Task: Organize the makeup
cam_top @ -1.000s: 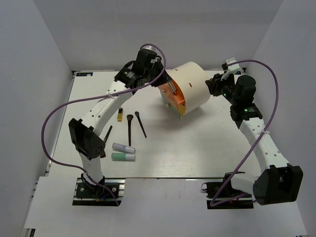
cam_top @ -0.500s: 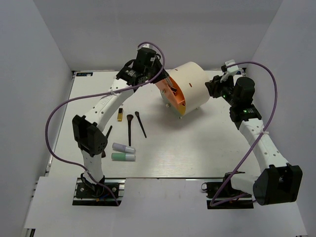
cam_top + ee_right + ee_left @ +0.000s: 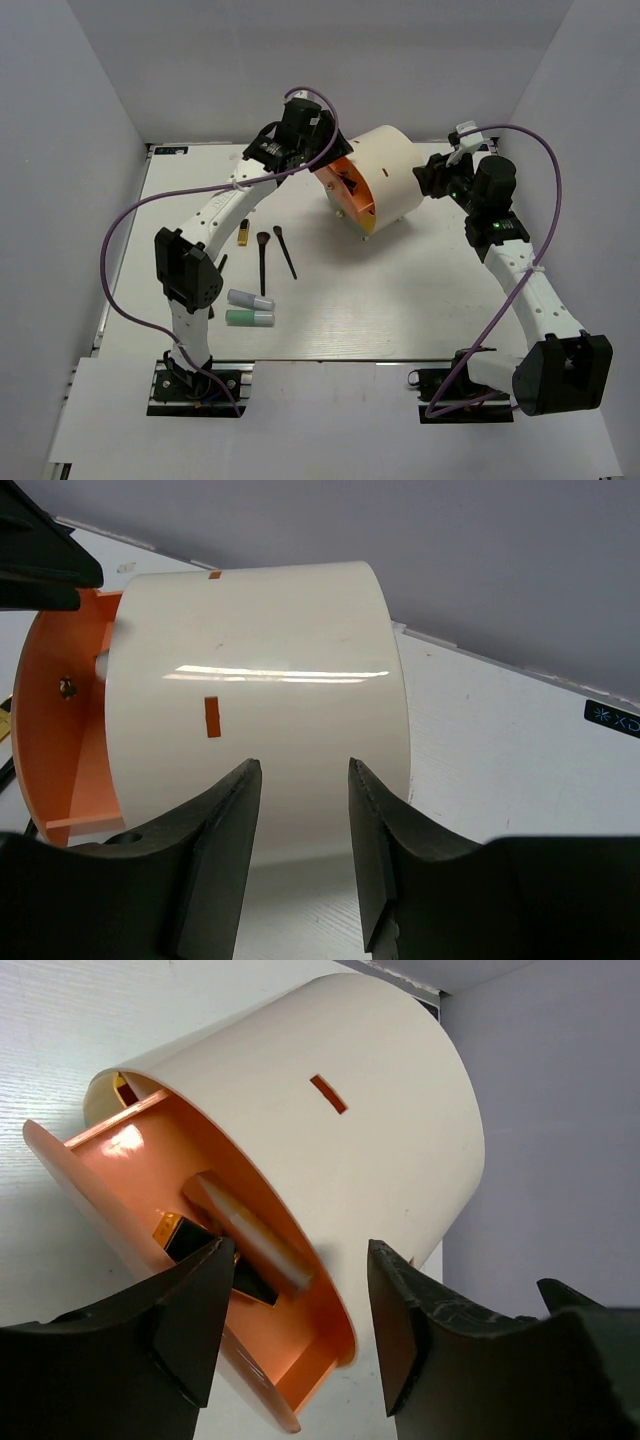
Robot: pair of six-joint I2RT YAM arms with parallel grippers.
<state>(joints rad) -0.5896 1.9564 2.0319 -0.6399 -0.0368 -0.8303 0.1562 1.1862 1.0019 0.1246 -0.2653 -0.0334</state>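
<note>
The cream drum (image 3: 390,175) lies on its side at the back, its orange face (image 3: 350,195) open toward the left. In the left wrist view a copper-pink lipstick tube (image 3: 250,1238) and a gold-black case (image 3: 195,1250) lie inside the orange compartment (image 3: 150,1160). My left gripper (image 3: 325,160) (image 3: 300,1310) is open and empty just above that opening. My right gripper (image 3: 432,178) (image 3: 305,780) is open and empty, close to the drum's cream wall (image 3: 260,700). On the table lie a small gold-black case (image 3: 243,232), two brushes (image 3: 262,262) (image 3: 285,251), a third brush (image 3: 217,270), a lavender tube (image 3: 250,299) and a mint green tube (image 3: 250,318).
The left arm's lower links (image 3: 185,275) stand beside the tubes and the third brush. Grey walls close in the table at the back and both sides. The drum rests on small feet (image 3: 360,235).
My left gripper has shifted a little right and back at the drum's open face. The right arm and the items on the table have not moved.
</note>
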